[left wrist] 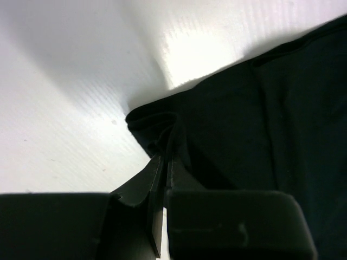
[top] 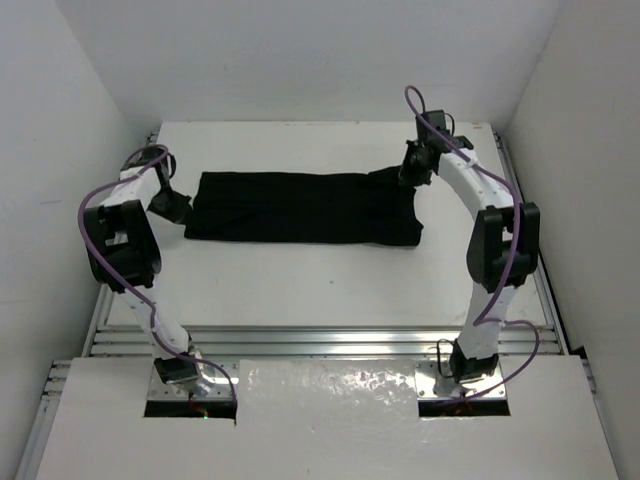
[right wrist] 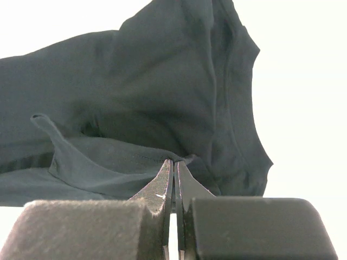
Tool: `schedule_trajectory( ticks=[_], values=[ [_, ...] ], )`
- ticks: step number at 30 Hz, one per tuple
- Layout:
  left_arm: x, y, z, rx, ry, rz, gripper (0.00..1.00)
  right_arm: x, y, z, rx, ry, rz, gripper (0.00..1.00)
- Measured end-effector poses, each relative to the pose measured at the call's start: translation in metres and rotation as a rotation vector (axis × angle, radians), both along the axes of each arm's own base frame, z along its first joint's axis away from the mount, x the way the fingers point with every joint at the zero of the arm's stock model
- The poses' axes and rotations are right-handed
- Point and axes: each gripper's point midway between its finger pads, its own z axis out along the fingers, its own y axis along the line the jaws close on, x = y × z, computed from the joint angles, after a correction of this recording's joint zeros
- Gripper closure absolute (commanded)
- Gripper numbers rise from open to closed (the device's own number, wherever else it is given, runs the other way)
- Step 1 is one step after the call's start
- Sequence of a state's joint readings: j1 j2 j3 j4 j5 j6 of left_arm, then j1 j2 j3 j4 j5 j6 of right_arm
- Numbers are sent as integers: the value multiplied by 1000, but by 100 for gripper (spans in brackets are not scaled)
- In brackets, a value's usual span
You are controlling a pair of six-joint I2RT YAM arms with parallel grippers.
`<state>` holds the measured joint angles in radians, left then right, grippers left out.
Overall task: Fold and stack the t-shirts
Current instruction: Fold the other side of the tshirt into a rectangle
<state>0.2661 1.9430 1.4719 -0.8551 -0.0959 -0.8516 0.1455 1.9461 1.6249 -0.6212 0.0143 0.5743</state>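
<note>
The black t-shirt (top: 300,207) lies folded lengthwise as a long strip across the far part of the white table (top: 320,280). My left gripper (top: 182,207) is shut on the shirt's left end; the left wrist view shows its jaws (left wrist: 164,157) pinching a bunched cloth corner (left wrist: 154,124). My right gripper (top: 412,172) is shut on the shirt's right end near the sleeve; in the right wrist view its jaws (right wrist: 174,162) clamp a fold of the dark cloth (right wrist: 162,92), which is slightly lifted there.
White walls enclose the table on the left, back and right. Aluminium rails (top: 320,340) run along the near edge ahead of the arm bases. Purple cables (top: 100,195) loop off both arms.
</note>
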Motion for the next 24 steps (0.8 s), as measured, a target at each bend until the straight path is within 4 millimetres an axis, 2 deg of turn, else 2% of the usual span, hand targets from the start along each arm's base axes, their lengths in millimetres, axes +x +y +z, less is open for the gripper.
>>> schedule_trajectory(
  ticks=[2, 5, 10, 15, 20, 24],
  values=[
    [5, 0, 1, -13, -11, -2, 100, 11, 1, 1, 0, -11, 5, 100],
    [22, -1, 5, -30, -50, -17, 100, 20, 1, -1, -2, -14, 14, 100],
    [56, -5, 6, -74, -129, -76, 100, 18, 2, -8, -3, 9, 33, 100],
    [77, -6, 9, -76, -159, -125, 100, 20, 3, -9, -9, 11, 52, 100],
    [71, -3, 2, -52, -115, -118, 100, 33, 4, -16, -19, 19, 65, 100],
    [63, 0, -14, -39, -56, -99, 100, 41, 4, -23, -27, 22, 75, 100]
  ],
)
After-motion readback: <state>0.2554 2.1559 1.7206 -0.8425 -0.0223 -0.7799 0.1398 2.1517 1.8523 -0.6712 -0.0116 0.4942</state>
